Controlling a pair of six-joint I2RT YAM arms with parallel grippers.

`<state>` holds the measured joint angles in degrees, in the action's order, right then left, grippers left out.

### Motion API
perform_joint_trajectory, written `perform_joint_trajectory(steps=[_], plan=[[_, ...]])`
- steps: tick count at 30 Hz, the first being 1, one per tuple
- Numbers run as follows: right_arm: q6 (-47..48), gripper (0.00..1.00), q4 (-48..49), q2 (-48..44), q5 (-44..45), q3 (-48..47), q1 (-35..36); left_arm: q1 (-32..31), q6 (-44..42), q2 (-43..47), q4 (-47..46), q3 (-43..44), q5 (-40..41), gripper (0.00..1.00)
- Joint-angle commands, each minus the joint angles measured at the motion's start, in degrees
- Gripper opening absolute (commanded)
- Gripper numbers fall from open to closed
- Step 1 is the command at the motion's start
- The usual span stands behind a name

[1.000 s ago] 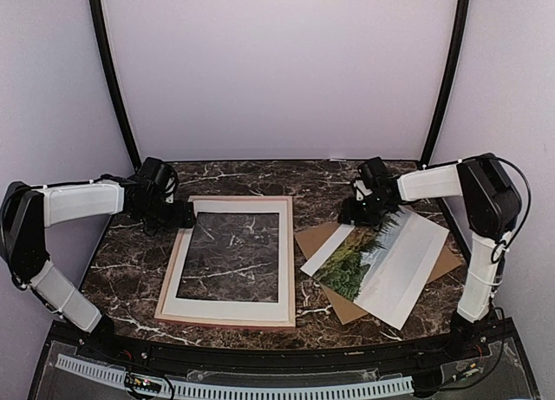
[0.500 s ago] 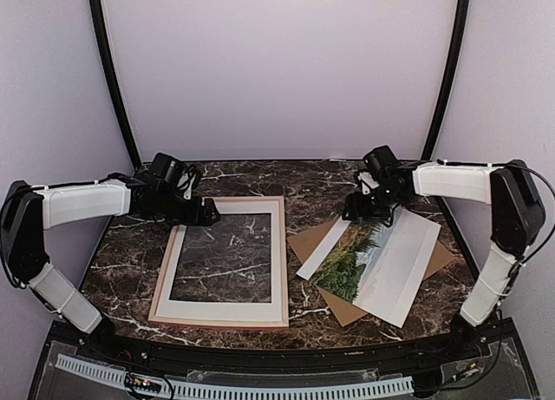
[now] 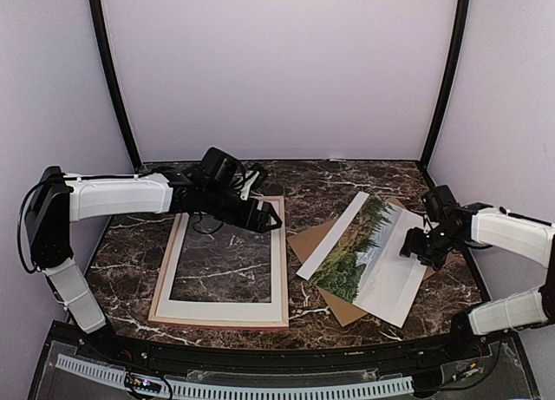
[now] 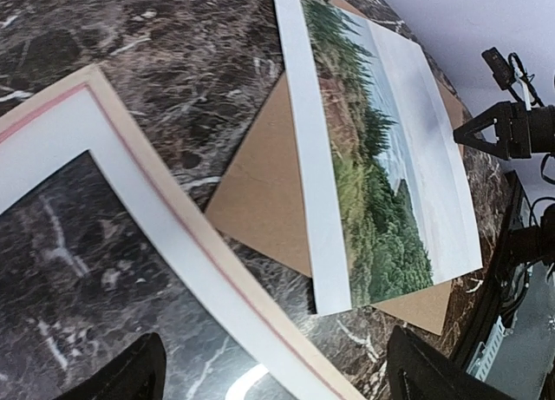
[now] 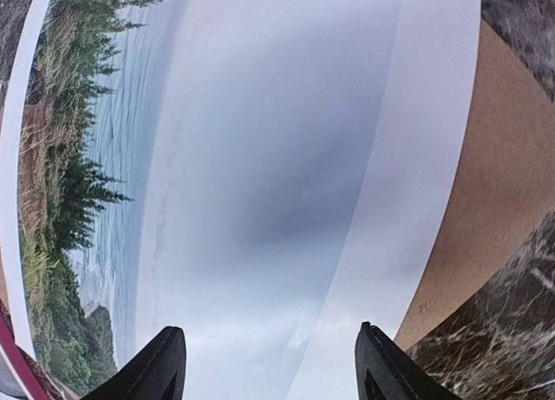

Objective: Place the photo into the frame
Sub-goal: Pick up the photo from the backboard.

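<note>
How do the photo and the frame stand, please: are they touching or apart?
Apart. The left wrist view shows bare marble table and a corner of the brown board between the photo and the frame; the top view agrees.

Tally as we see it: one photo (image 3: 368,248), one frame (image 4: 195,207), one white mat board (image 3: 225,311), one brown backing board (image 3: 312,239), one marble table (image 3: 321,179). Grippers, we count two: left gripper (image 3: 270,218) toward eleven o'clock, right gripper (image 3: 414,248) toward three o'clock.
</note>
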<state>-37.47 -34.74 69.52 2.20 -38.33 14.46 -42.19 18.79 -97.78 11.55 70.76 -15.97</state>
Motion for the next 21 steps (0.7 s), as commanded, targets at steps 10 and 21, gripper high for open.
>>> perform_joint_trajectory(steps=[10,21], plan=[[-14.8,0.65,-3.9,-16.3,-3.1,12.8,3.4,-11.1,-1.9,-16.5,4.0,15.5,-2.5,0.90],[-15.2,0.64,-0.8,-15.6,-4.1,17.4,5.3,-11.5,-2.2,-27.1,4.6,23.5,-2.3,0.88]])
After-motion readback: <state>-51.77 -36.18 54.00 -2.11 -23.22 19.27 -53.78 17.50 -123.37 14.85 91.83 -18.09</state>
